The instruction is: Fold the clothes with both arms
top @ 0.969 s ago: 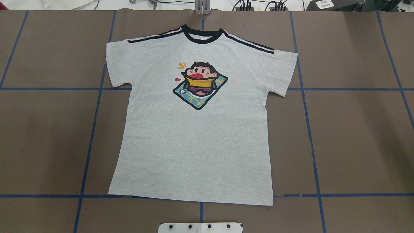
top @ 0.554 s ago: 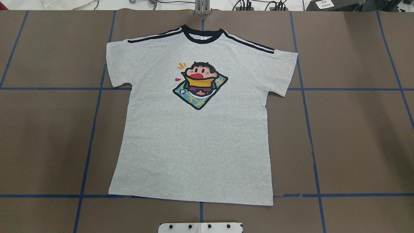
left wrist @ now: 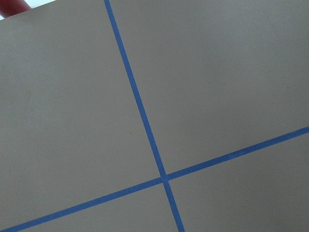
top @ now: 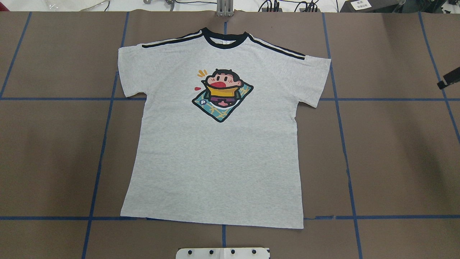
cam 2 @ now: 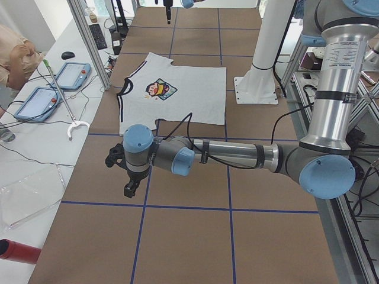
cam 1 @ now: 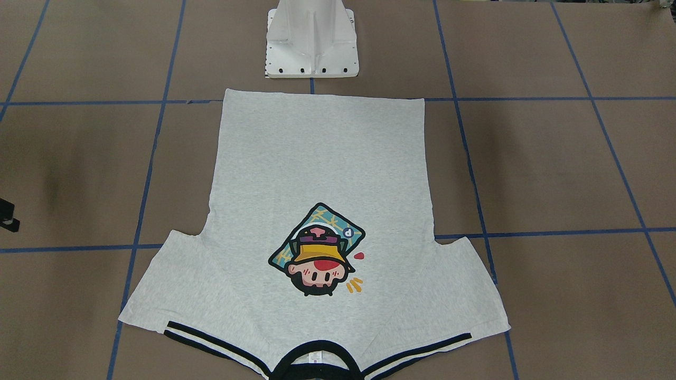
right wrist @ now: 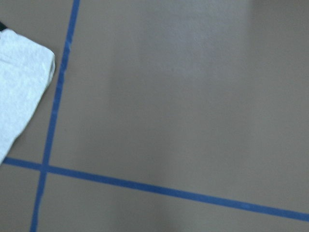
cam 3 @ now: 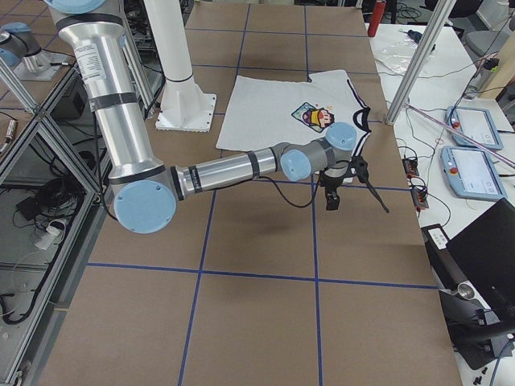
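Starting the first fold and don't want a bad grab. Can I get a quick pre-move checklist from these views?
1. T-shirt lies flat, print up, unfolded: ok.
2. Both sleeves are spread out, neither tucked under: ok.
3. Left pincer is clear of the fabric, above bare table: ok.
4. Right pincer is clear of the fabric. Its wrist view shows only a sleeve corner at the edge: ok.
5. Both pincers open for the grab: cannot tell.
6. Nothing lying on the shirt: ok.
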`<state>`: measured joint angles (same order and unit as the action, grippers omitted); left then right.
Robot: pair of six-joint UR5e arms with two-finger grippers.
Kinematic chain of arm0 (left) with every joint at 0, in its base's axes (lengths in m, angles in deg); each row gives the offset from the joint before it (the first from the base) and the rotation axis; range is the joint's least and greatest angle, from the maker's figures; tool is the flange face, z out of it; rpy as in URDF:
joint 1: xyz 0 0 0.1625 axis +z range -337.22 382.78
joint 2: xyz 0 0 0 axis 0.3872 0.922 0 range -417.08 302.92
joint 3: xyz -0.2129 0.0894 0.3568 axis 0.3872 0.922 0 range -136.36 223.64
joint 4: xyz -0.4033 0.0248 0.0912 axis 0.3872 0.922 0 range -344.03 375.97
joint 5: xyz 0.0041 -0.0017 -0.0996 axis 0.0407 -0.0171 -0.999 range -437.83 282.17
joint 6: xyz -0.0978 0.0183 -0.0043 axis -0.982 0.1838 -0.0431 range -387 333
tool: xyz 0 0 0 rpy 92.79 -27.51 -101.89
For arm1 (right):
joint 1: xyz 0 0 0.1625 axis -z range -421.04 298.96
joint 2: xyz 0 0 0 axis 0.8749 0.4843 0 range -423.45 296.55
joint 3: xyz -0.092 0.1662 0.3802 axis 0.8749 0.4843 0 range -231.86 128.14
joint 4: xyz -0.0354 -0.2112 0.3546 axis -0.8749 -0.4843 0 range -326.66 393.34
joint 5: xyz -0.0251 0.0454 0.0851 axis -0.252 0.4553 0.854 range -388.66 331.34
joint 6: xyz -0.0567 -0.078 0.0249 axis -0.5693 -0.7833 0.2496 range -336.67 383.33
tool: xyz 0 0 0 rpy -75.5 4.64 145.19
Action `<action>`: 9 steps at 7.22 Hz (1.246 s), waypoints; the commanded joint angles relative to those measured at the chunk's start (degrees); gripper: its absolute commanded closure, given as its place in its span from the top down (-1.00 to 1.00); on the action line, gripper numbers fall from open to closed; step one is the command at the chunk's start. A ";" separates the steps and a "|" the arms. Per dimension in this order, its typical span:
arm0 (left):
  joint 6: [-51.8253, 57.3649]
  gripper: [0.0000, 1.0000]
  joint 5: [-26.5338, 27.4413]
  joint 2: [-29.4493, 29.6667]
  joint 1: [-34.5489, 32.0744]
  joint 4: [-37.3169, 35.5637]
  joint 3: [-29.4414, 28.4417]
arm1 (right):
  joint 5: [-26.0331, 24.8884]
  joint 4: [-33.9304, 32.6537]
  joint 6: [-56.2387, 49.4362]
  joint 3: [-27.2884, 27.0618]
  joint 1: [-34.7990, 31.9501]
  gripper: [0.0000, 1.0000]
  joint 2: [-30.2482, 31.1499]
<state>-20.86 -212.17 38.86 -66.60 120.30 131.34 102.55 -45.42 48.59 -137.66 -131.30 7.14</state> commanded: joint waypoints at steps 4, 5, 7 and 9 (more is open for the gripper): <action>0.01 1.00 -0.04 -0.05 0.09 1.65 0.02 | -14.71 29.54 41.95 28.12 10.74 0.99 -18.54; -0.08 1.00 0.04 -0.05 0.09 1.84 0.01 | -15.02 29.88 42.07 29.54 11.55 0.99 -18.64; -0.08 1.00 0.04 0.03 0.09 1.93 0.36 | -15.02 31.73 42.07 31.13 12.35 0.88 -18.38; 0.01 1.00 0.04 -0.05 0.09 1.93 0.45 | -15.11 31.73 41.98 31.66 13.05 0.73 -18.12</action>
<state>-20.92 -212.13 38.87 -66.51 122.22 131.70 87.54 -13.77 90.56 -106.32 -118.71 -11.02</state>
